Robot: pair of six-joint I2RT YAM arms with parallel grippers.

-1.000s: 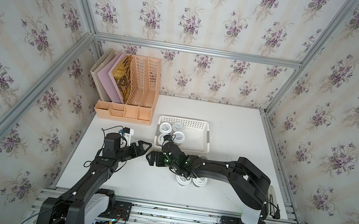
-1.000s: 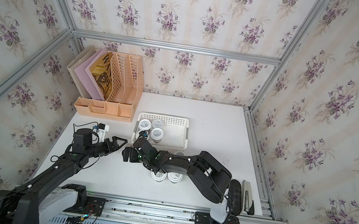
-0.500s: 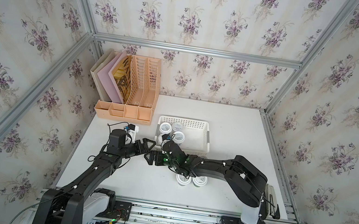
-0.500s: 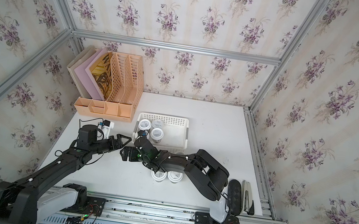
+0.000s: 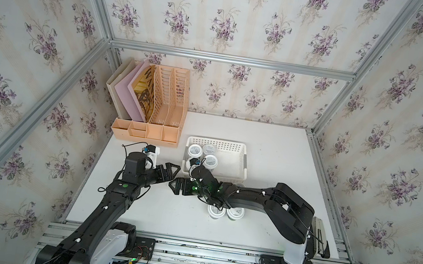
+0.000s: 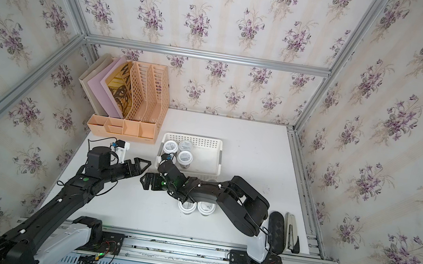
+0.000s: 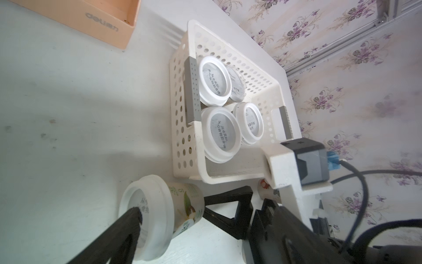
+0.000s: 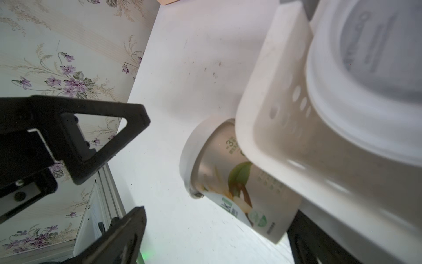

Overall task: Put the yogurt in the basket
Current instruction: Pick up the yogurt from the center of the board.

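Basket [image 5: 231, 143] on the white table [image 5: 273, 148], toward the back, near the peach file organizer [image 5: 162, 119] but apart from it. Inside, four upright yogurt cups [image 7: 222, 133], lids up, bunched at the short end nearest the organizer.

Fifth yogurt cup [image 7: 182, 205] tipped on its side on the table, just outside the basket's front corner on the organizer side, lid toward the left gripper, base toward the right gripper; hidden beneath the right wrist in both top views.

Left gripper [image 8: 145, 166] low over the table, fingers spread wide, nothing between them. In the right wrist view, bare table between its fingertips and the lid; in the left wrist view, one finger [image 7: 127, 226] overlapping the lid.

Right gripper [image 5: 174, 185] pointed the opposite way, tips close to the left gripper's, jaws wide apart and clamped on nothing. One of its triangular fingers [image 7: 244, 214] right at the tipped cup's base; touching or not, cannot tell.

Pair of upright yogurt cups [image 5: 216, 212] further forward, touching side by side, well apart from the basket, partly under the right forearm.

Stapler [image 6: 292, 234] and black oval case [image 6: 277, 232] side by side at the table's front right edge.
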